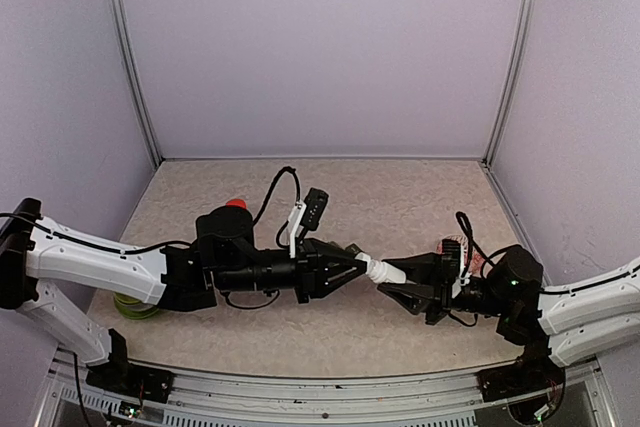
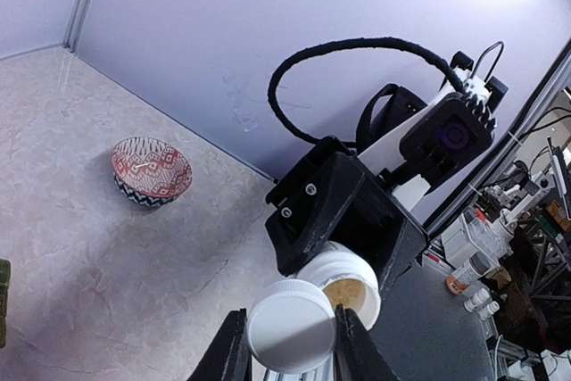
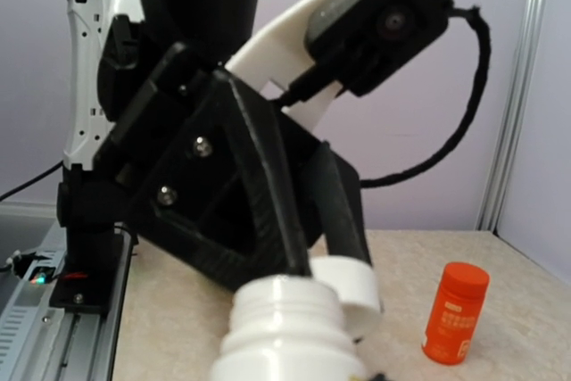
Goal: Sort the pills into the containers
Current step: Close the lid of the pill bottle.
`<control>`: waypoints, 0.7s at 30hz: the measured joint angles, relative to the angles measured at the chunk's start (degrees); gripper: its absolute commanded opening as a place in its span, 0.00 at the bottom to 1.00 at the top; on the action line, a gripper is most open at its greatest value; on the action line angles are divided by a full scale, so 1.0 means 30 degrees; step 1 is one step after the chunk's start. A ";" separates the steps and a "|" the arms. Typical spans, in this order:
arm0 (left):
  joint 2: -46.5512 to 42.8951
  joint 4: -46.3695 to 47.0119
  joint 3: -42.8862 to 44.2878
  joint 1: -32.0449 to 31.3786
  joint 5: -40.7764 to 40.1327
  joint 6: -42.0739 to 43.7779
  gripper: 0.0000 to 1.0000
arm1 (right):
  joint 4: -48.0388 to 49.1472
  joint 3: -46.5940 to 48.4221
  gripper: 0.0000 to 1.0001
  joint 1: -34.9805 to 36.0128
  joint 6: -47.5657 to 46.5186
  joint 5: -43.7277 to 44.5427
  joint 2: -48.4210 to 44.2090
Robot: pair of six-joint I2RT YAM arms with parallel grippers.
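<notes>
- Left gripper [image 2: 292,345] is clamping the white cap [image 2: 290,323] across its rim.
- Right gripper [image 1: 402,275] is gripping the white bottle [image 3: 284,332] by its body. The bottle is lying sideways, up off the table [image 1: 400,197], right of centre.
- The cap is sitting just beside the bottle mouth, offset from it. Yellowish contents [image 2: 343,292] are showing inside and are judged to be the pills. Single pills cannot be told apart.
- Handling, judged: the pills are looking small, light and hard. They are likely to roll or scatter if the sideways bottle tips lower, so pouring slowly is advised.
- The containers are probably the dark green sliver at the left edge of the left wrist view [image 2: 3,301], down on the table. The strip is looking stiff and light, likely to skid when pushed. Taking a lid by its free edge while steadying the strip is judged best.
- Relative position: the sliver is lying well apart from both grippers. In the top view it is partly showing, just behind the left gripper's fingertips.
- Also present: a patterned bowl [image 2: 152,169] just far of the right gripper, and an orange bottle [image 3: 456,311] standing upright.
</notes>
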 measured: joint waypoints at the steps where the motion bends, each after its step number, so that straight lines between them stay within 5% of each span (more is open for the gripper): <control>1: 0.0000 0.0087 0.0000 0.0036 0.0175 -0.0022 0.16 | -0.0007 0.0000 0.00 0.0007 -0.0036 0.0000 -0.0058; 21: 0.0663 0.2871 -0.0306 0.0299 0.3235 -0.1224 0.16 | 0.0998 0.0000 0.00 0.0073 -0.0138 -0.0605 0.0488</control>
